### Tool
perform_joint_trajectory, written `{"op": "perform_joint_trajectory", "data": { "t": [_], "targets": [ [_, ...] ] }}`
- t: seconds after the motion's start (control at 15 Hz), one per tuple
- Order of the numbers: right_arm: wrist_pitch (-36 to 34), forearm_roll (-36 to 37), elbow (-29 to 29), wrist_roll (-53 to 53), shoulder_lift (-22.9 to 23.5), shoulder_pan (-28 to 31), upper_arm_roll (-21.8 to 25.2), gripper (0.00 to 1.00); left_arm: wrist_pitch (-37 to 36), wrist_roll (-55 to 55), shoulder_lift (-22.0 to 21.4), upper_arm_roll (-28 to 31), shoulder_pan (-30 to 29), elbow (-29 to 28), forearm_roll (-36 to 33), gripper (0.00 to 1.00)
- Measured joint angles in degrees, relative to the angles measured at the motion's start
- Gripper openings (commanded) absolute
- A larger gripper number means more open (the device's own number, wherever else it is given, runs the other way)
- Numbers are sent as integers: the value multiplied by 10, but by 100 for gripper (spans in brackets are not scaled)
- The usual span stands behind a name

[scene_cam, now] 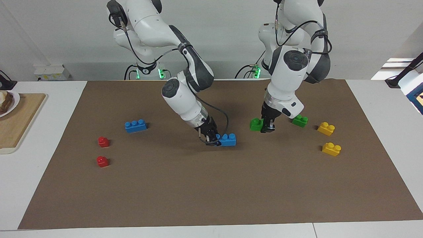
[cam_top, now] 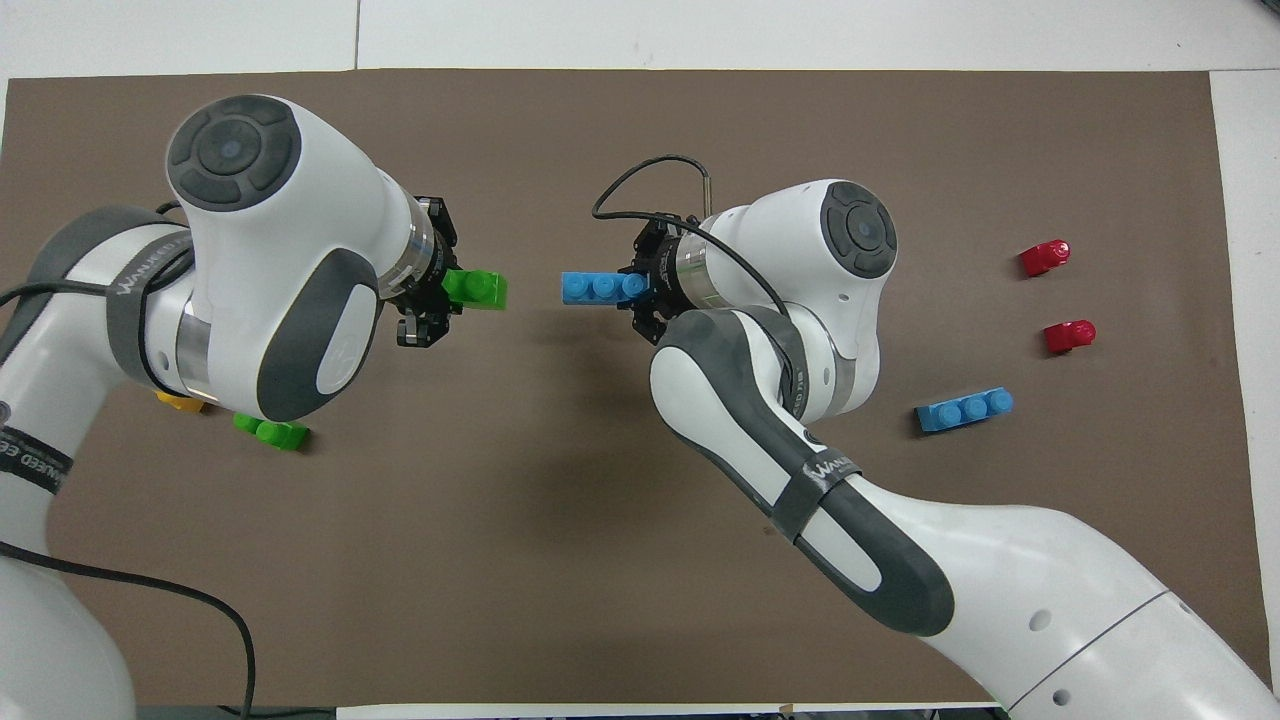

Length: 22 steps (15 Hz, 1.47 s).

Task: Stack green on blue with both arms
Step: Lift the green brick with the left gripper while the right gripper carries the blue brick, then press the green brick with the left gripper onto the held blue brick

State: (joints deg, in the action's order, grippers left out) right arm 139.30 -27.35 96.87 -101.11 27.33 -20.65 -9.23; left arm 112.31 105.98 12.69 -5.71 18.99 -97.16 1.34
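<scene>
Left pincer (scene_cam: pixel 268 126): closed on one end of a green brick (scene_cam: pixel 256 124), held in the air over the middle of the mat, studs up; in the overhead view the pincer (cam_top: pixel 432 296) is at the brick's (cam_top: pixel 477 289) end toward the left arm.
Right pincer (scene_cam: pixel 211 138): closed on one end of a blue brick (scene_cam: pixel 228 139), low over the mat's middle; in the overhead view the pincer (cam_top: pixel 648 290) is at the brick's (cam_top: pixel 600 287) end toward the right arm.
Held bricks: apart, ends facing each other, a gap of bare mat between them; green not on blue.
Spare green brick (scene_cam: pixel 300 120): on the mat toward the left arm's end, partly under the left arm in the overhead view (cam_top: pixel 270 433).
Spare blue brick (scene_cam: pixel 135 126): flat on the mat toward the right arm's end.
Yellow bricks (scene_cam: pixel 326 128): two, toward the left arm's end, one nearer to the robots than the other (scene_cam: pixel 331 149).
Red bricks (scene_cam: pixel 103 141): two small ones near the mat's edge at the right arm's end, the second (scene_cam: pixel 102 161) farther from the robots.
Mat (scene_cam: pixel 211 191): brown, covering most of the white desk (scene_cam: pixel 390 132).
Board (scene_cam: pixel 16 122): wooden, on the desk off the mat at the right arm's end, a plate (scene_cam: pixel 8 102) at its edge.
Room: plain pale wall at the robots' end; green lights at both arm bases.
</scene>
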Motion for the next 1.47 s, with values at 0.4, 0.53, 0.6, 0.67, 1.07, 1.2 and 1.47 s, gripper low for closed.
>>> {"op": "perform_joint_trajectory", "data": {
  "t": [0.4, 0.53, 0.6, 0.67, 1.07, 1.2, 1.47],
  "targets": [
    [14, -2, 15, -8, 25, -1, 0, 0, 16, 78, 10, 0, 38, -10, -23, 0],
    [18, -2, 20, -9, 27, -1, 0, 0, 30, 99, 18, 0, 53, -19, -35, 0],
    [21, -2, 22, -9, 27, -2, 0, 0, 35, 108, 23, 0, 59, -22, -39, 0],
    [25, -3, 25, -9, 27, -3, 0, 0, 41, 116, 28, 0, 62, -22, -43, 0],
    [38, -3, 41, -13, 28, -15, 0, 0, 71, 147, 61, 0, 77, -21, -52, 0],
    [51, -3, 49, -13, 29, -15, 0, 0, 80, 155, 66, 0, 78, -21, -59, 0],
    [57, -4, 54, -13, 28, -15, 0, 0, 99, 168, 77, 0, 83, -21, -64, 0]
  ]
}}
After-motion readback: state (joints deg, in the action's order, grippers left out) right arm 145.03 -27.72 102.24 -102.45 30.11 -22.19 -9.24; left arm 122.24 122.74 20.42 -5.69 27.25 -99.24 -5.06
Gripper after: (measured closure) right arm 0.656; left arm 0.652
